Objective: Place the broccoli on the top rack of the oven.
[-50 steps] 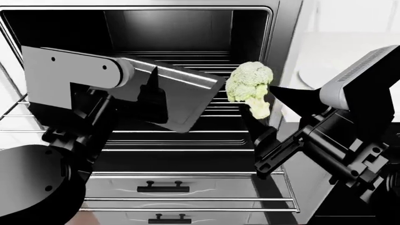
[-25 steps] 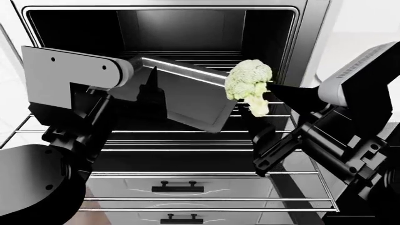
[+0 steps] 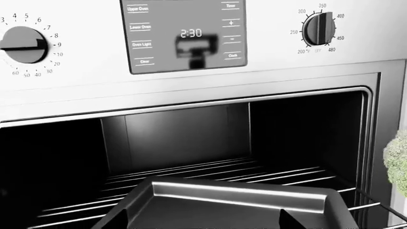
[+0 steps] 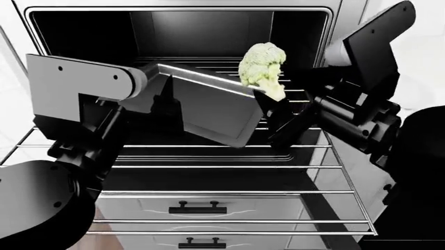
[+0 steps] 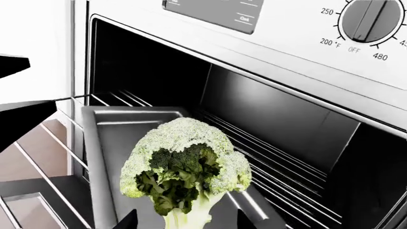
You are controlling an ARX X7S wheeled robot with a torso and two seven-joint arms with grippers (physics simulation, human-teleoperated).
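Note:
The pale yellow-green broccoli (image 4: 263,65) is held crown up in my right gripper (image 4: 274,96), in front of the open oven (image 4: 334,31), right of its middle. In the right wrist view the broccoli (image 5: 184,162) fills the centre, with its stalk between the fingertips of my right gripper (image 5: 188,220). Its edge also shows in the left wrist view (image 3: 397,162). Chrome wire racks span the dark cavity; the highest bars in view (image 4: 208,61) lie behind the broccoli. My left gripper (image 4: 170,101) is open, its jaws wide apart over a flat black tray (image 4: 215,112).
The tray (image 3: 235,205) lies askew at rack level in the oven mouth. A lower rack (image 4: 222,192) is pulled out toward me. Drawer handles (image 4: 189,208) sit below. A display panel (image 3: 184,33) and knobs (image 3: 24,44) (image 3: 319,27) are above the cavity.
My right arm has risen and swung left, carrying the broccoli up and closer to the oven opening. The head view shifted earlier. The left arm and the tray stay put.

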